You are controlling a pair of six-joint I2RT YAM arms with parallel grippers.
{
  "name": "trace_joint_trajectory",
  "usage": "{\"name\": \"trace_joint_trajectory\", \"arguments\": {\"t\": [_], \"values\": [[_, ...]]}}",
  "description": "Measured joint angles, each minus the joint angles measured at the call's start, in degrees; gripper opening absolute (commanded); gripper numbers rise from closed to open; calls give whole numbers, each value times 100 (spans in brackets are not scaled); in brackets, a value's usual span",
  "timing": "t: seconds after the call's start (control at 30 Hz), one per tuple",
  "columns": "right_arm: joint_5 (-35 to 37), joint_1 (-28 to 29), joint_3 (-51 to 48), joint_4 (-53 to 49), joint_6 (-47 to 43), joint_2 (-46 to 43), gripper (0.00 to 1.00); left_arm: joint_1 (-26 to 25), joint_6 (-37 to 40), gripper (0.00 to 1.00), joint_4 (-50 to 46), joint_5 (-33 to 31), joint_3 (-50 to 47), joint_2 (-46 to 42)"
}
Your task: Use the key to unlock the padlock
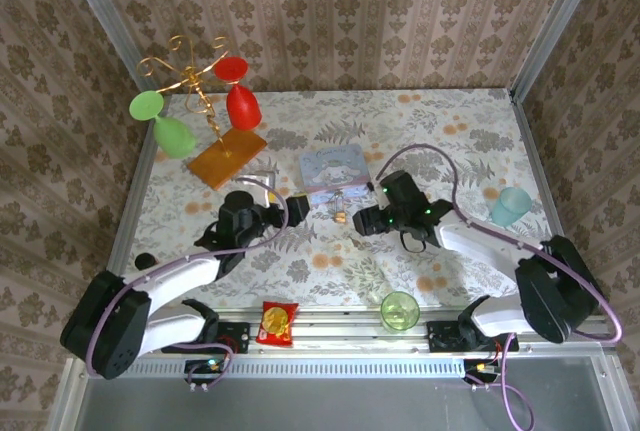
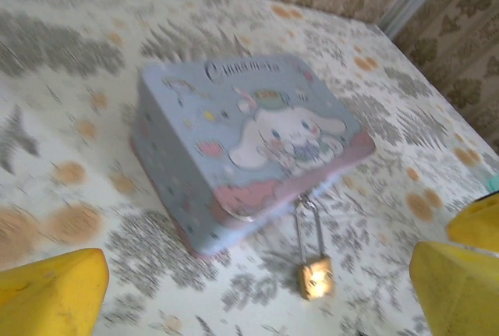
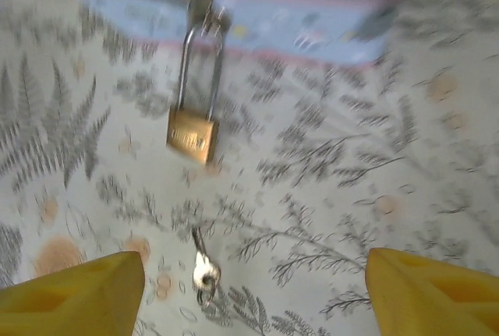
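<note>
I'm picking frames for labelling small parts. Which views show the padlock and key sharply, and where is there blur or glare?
Right wrist: blurred, worst at the tin along the top, though padlock and key are recognisable. Left wrist: blurred throughout, with a bright glare spot on the padlock body. Top view: sharp, evenly lit, but the padlock is tiny and I cannot pick out the key.

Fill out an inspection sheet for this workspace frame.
Surface: floral tablecloth, flat.
Job's things: padlock hooked on the hasp of the blue tin, shackle looks closed; key lies loose on the cloth, apart from it.
Clutter: wine-glass rack, teal cup, green cup, snack packet.
Grippers: left gripper open, empty, facing the tin; right gripper open, empty, straddling the key.
Cables: purple cables run along both arms.
Surroundings: wallpapered walls.
</note>
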Motion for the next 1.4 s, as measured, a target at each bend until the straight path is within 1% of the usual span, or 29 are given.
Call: {"name": "trace_joint_trajectory", "arguments": {"t": [0.17,0.23,0.33,0.4,0.47,0.6,0.67,0.87,0.97,1.03,1.13,1.3,1.4], "values": [[-168,420,92,-79,280,640,56,-470,-452,100,138,-85,2,597],[-166,601,96,-79,352,778,53,-625,-573,100,216,-96,11,833],[-155,769,116,-81,439,911,50,-710,-721,100,413,-87,35,1176],[-107,809,140,-81,481,981,46,-732,-767,100,522,-92,72,1346],[-31,828,162,-83,498,1040,45,-756,-796,100,595,-90,116,1432],[61,876,186,-85,507,1093,43,-848,-732,100,466,-140,258,1327],[122,918,186,-74,520,1093,40,-876,-645,100,306,-225,332,1123],[297,949,184,-57,529,1097,39,-892,-404,100,-138,-568,455,483],[411,962,170,-37,551,1108,38,-892,-369,100,-291,-669,455,352],[452,981,155,9,570,1161,35,-892,-363,100,-385,-704,455,306],[531,1016,155,59,614,1268,34,-892,-343,99,-527,-763,455,273],[621,1045,146,92,708,1274,27,-929,-339,99,-682,-964,448,133],[721,1051,146,96,789,1300,19,-933,-339,99,-734,-1062,442,17]]}}
